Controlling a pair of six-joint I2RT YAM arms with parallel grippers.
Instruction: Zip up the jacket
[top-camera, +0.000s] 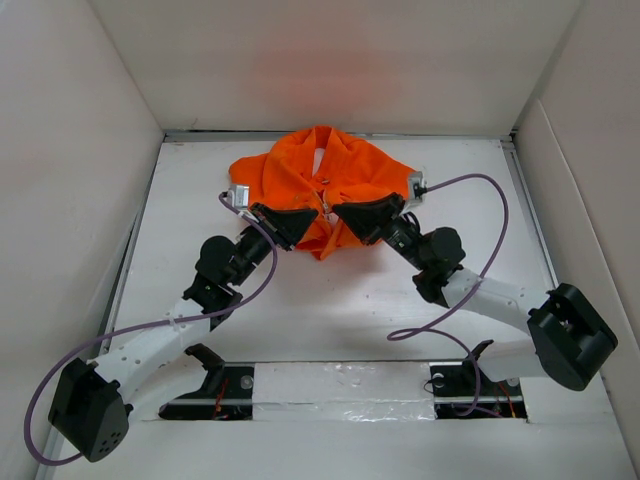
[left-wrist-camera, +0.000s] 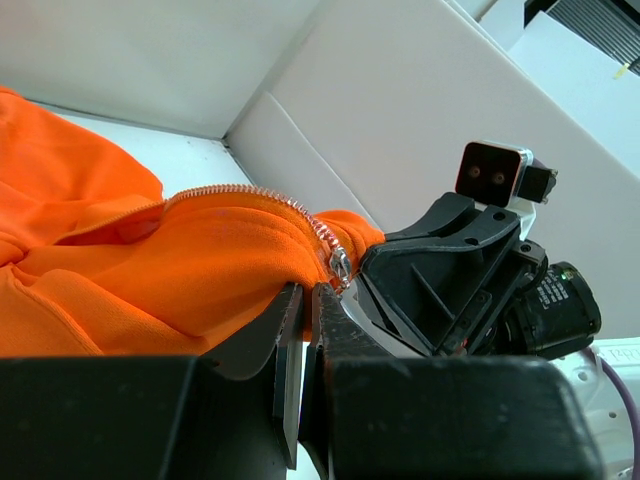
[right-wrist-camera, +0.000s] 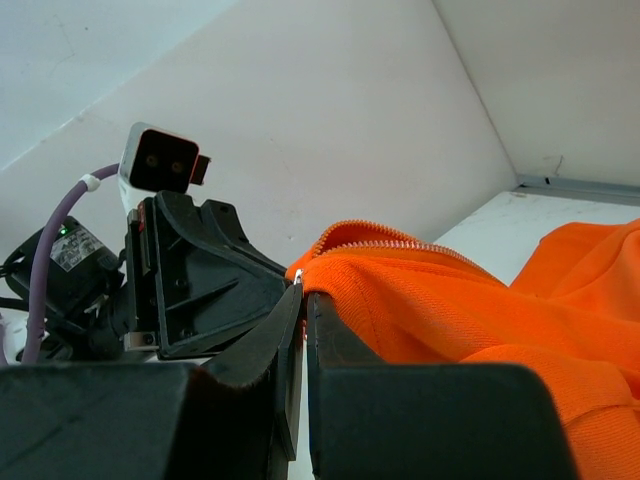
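Left arm (top-camera: 150, 340) and right arm (top-camera: 500, 300) bases sit nearest the top camera, both reaching in toward the middle.

- Worktop (top-camera: 330, 310): white, boxed in by pale walls (top-camera: 350, 60).
- Jacket (top-camera: 300, 170): orange, bunched at the far centre of the worktop, collar toward the back wall, bottom hem gathered between the two claws.
- Purple cable (top-camera: 485, 200) loops off each wrist.
- Left claw (top-camera: 308, 217): clenched. In the left wrist view its tips (left-wrist-camera: 307, 300) meet the jacket (left-wrist-camera: 150, 290) at the front edge; looks pinched on the fabric.
- Right claw (top-camera: 336, 211): clenched too. In the right wrist view the tips (right-wrist-camera: 303, 300) nip the jacket (right-wrist-camera: 450, 310) at its edge corner.
- Claws face each other tip to tip, just apart.
- Zipper teeth (left-wrist-camera: 250, 192): silvery row along the top of the raised edge, also seen in the right wrist view (right-wrist-camera: 390, 245).
- Slider (left-wrist-camera: 340, 265): small, metal, just beside the left claw's tips, at the end of the teeth.
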